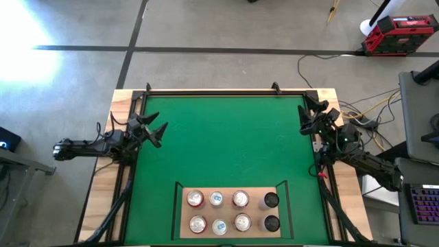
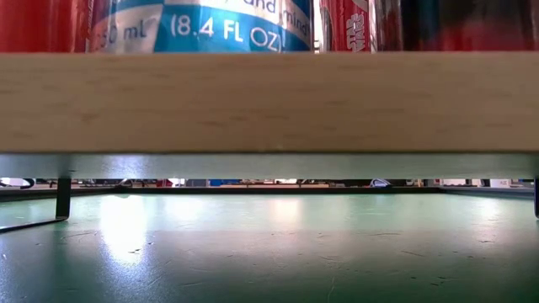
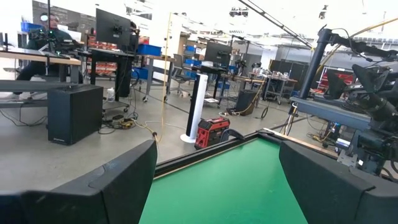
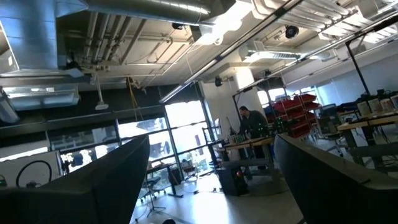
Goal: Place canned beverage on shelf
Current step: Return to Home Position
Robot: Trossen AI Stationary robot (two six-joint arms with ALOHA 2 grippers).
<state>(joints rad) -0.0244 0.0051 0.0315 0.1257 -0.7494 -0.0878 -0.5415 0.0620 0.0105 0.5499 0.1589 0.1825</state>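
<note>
We see strong glare washing out the floor (image 1: 20,34) at the high view's upper left, while the green mat (image 1: 226,137) lies evenly lit. In the low view the shelf (image 2: 269,101) shades the gap beneath it, and pale reflections streak the mat. In the right wrist view, bright windows (image 4: 180,127) backlight the room, leaving the fingers (image 4: 93,193) as dark silhouettes.
</note>
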